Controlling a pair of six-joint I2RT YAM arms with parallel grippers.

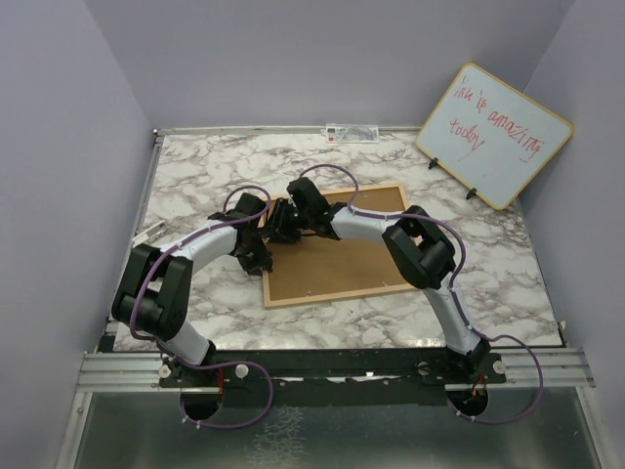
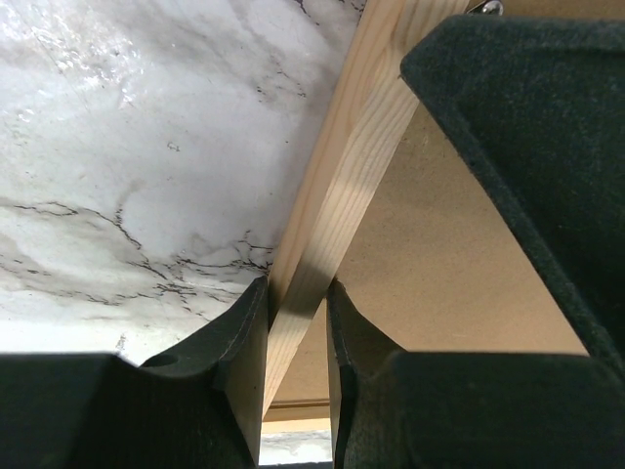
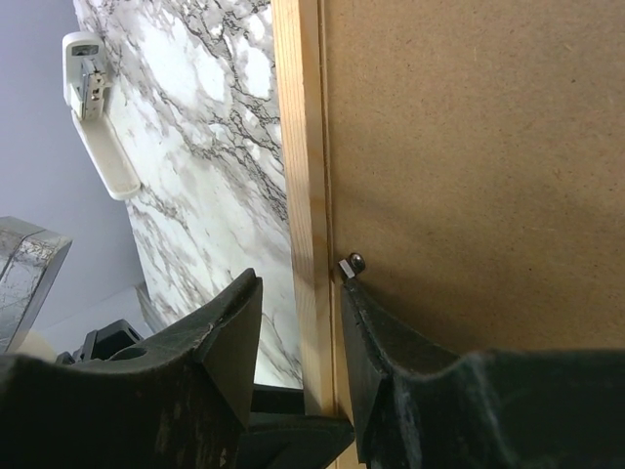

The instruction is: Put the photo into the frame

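The frame (image 2: 361,127) lies back-up on the marble bench (image 2: 127,147), its brown backing board (image 3: 469,147) filling the wooden surround. The photo shows in none of the views, so I cannot tell where it is. The step in hand looks like freeing the backing so the print can go in. To do it well, one arm should steady the wood while the other works the small metal tab (image 3: 350,264) sideways off the board. It should push along the surface rather than down, so the thin rail does not skid or twist. The left claw (image 2: 296,322) is drawn narrow, its two pads pressed against either face of the frame's left rail, which it appears to pinch firmly. The right claw (image 3: 298,303) straddles the same rail a little wider and holds nothing. Marble shows between its outer finger and the wood, and its inner finger sits just beside the tab.
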